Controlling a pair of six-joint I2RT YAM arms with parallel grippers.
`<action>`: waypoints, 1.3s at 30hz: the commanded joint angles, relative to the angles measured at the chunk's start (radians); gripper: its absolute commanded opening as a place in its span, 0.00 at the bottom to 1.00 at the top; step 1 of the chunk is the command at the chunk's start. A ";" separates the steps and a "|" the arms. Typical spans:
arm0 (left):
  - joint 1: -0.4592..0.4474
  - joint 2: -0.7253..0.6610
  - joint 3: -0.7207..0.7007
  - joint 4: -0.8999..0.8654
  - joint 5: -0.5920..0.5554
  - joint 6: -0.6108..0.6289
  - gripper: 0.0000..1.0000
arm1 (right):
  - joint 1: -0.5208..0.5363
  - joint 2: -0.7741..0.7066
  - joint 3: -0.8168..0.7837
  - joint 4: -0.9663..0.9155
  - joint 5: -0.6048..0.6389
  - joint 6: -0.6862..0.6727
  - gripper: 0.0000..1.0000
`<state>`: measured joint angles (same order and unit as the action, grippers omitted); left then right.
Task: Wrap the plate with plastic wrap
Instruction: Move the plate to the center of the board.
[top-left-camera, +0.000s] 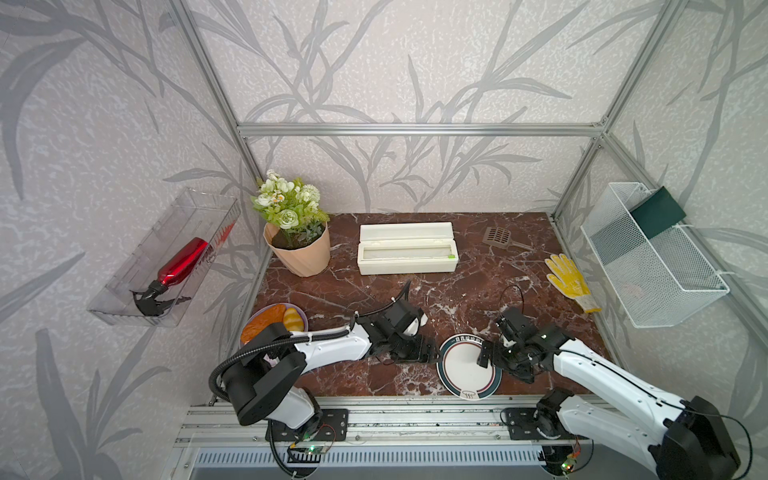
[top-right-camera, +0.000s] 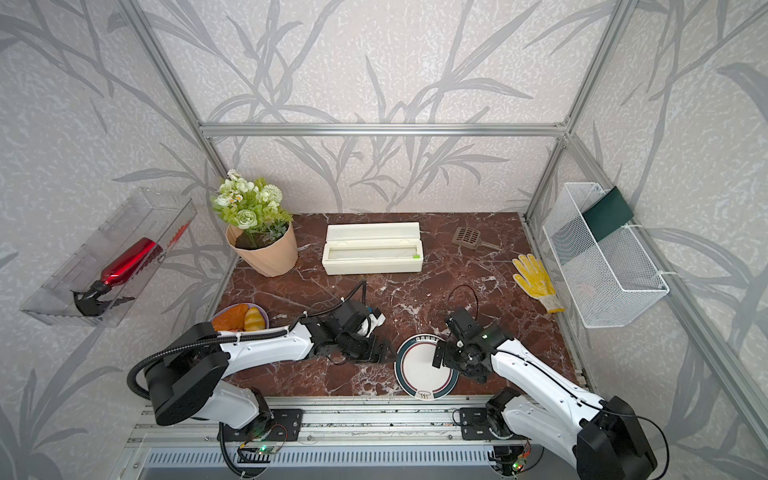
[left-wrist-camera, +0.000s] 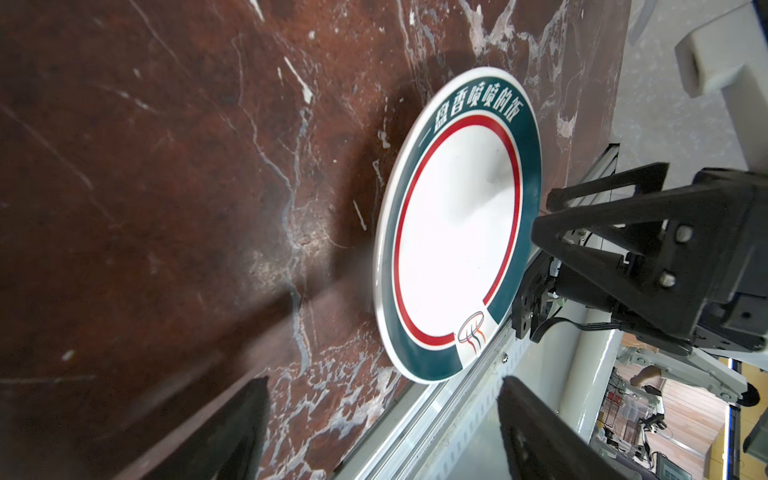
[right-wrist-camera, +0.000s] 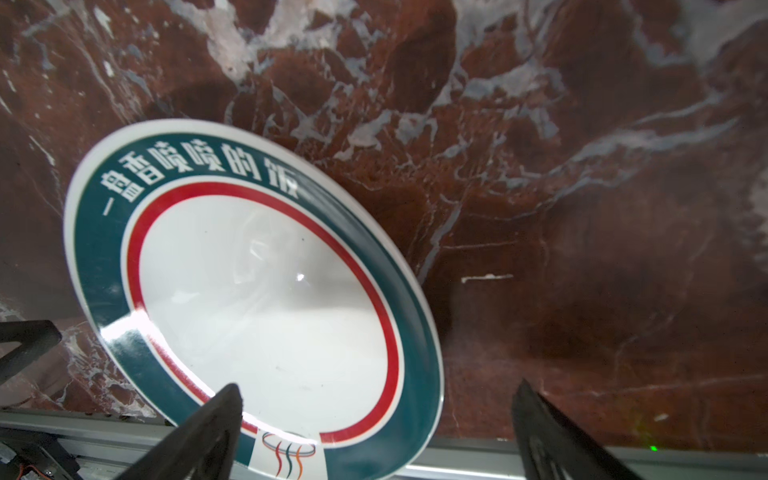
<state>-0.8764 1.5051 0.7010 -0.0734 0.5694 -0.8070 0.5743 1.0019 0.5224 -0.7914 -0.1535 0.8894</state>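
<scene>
My plate (top-left-camera: 459, 374) lies flat, its near rim at the worktop's (top-left-camera: 374, 291) front edge. My right tool (top-left-camera: 492, 358) hangs over its rim and my left tool (top-left-camera: 432, 354) is just beside the opposite rim, both with jaws apart. Bare marble runs back to the cream box (top-left-camera: 407, 253).

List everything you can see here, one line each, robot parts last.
plate: one, white, teal rim, table's near edge
dispenser box: one, cream, lid open, far middle
flower pot: one, peach, far left corner
purple plate: one, bread on it, near left
scoop: one, brown, far right
glove: one, yellow, right edge
wire basket: one, white, right wall
clear bin: one, left wall, holds red spray bottle
left gripper: one, black, open, beside plate
right gripper: one, black, open, over plate's rim
</scene>
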 joint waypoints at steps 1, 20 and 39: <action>-0.003 0.029 0.039 0.014 0.025 -0.026 0.83 | -0.004 0.010 -0.023 0.057 -0.023 0.017 1.00; -0.012 0.128 0.083 -0.048 0.086 -0.062 0.63 | -0.006 -0.002 -0.118 0.274 -0.216 0.032 0.75; 0.166 0.041 0.060 -0.165 -0.026 -0.042 0.53 | 0.030 0.315 0.087 0.503 -0.260 0.051 0.62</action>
<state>-0.7319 1.5742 0.7635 -0.2073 0.5682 -0.8558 0.5934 1.2732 0.5537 -0.3748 -0.3908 0.9318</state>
